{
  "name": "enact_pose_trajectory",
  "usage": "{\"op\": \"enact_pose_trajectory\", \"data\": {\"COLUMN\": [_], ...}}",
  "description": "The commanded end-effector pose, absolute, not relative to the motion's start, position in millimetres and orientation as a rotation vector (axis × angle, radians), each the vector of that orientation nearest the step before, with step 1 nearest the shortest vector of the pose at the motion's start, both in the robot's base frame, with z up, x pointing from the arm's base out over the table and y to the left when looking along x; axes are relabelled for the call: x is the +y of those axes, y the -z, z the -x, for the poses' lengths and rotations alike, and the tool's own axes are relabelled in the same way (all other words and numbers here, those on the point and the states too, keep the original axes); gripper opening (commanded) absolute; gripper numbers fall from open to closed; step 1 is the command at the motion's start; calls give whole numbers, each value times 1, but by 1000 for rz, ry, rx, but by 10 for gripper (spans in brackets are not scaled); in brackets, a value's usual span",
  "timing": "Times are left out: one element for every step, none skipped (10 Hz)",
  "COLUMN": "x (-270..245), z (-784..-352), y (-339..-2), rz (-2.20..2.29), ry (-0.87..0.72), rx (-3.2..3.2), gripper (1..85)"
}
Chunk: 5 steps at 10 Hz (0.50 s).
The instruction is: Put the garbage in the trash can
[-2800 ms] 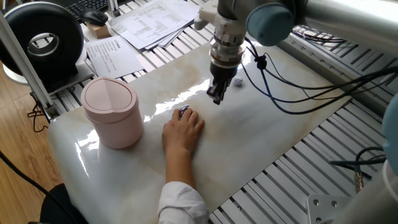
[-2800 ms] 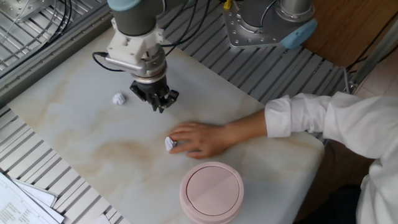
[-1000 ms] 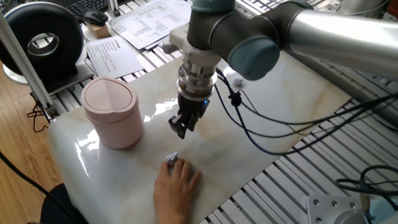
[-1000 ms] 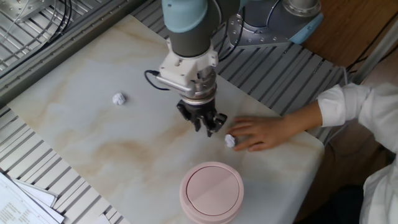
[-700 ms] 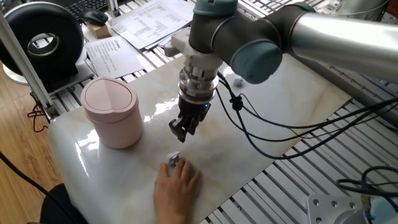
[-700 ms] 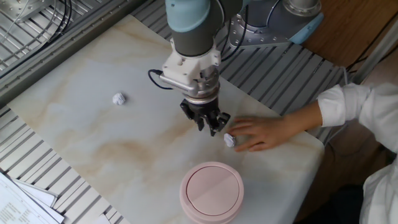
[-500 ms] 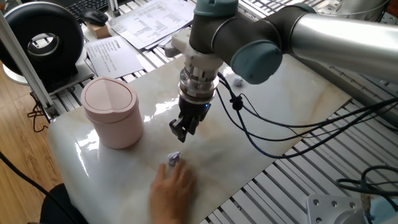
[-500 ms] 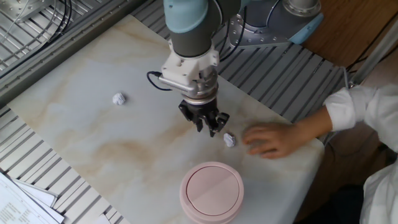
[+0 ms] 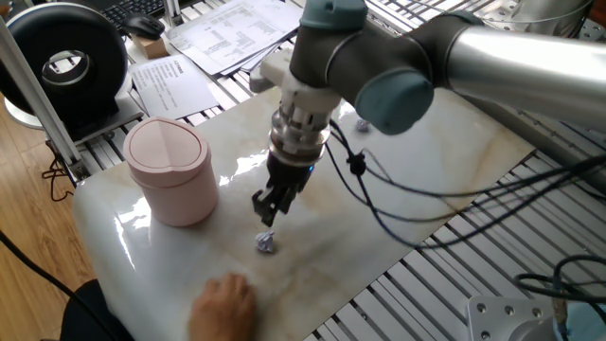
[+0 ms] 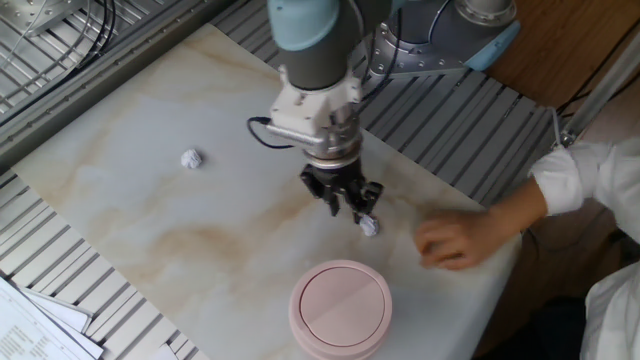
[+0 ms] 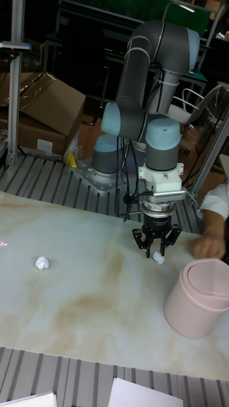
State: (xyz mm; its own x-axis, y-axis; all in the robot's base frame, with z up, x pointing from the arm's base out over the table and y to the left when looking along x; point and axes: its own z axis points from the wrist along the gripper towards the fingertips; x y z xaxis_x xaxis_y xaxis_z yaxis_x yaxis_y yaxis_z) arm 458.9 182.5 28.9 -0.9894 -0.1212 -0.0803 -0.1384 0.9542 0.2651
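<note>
One small crumpled grey-white wad of garbage [image 9: 266, 243] [image 10: 369, 226] [image 11: 158, 257] lies on the marble tabletop, a little way from the pale pink trash can [image 9: 172, 170] [image 10: 340, 308] [image 11: 197, 297], whose lid is closed. My gripper [image 9: 265, 213] [image 10: 350, 208] [image 11: 154, 250] hovers just above and beside this wad, fingers spread open, holding nothing. A second wad [image 10: 190, 158] [image 11: 42, 262] rests far off on the other side of the table.
A person's hand [image 9: 222, 303] [image 10: 460, 238] [image 11: 207, 245] rests at the table edge near the wad. A black round device [image 9: 66, 57] and printed paper sheets [image 9: 170, 80] lie beyond the can. Cables [image 9: 417, 189] trail from the arm.
The person's hand has let go of the wad and pulled back to the table edge. My gripper has moved closer to the wad, still open.
</note>
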Motion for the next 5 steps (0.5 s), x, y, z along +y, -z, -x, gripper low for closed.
{"op": "enact_pose_trajectory", "data": {"x": [208, 205, 202, 200, 196], "z": [-446, -443, -443, -442, -446], "y": [-25, -19, -12, -7, -6], "rz": [71, 68, 79, 83, 89], "ry": [-432, -400, -382, -367, -339], "rx": [3046, 3043, 3026, 3021, 3011], "gripper": [430, 430, 433, 440, 390]}}
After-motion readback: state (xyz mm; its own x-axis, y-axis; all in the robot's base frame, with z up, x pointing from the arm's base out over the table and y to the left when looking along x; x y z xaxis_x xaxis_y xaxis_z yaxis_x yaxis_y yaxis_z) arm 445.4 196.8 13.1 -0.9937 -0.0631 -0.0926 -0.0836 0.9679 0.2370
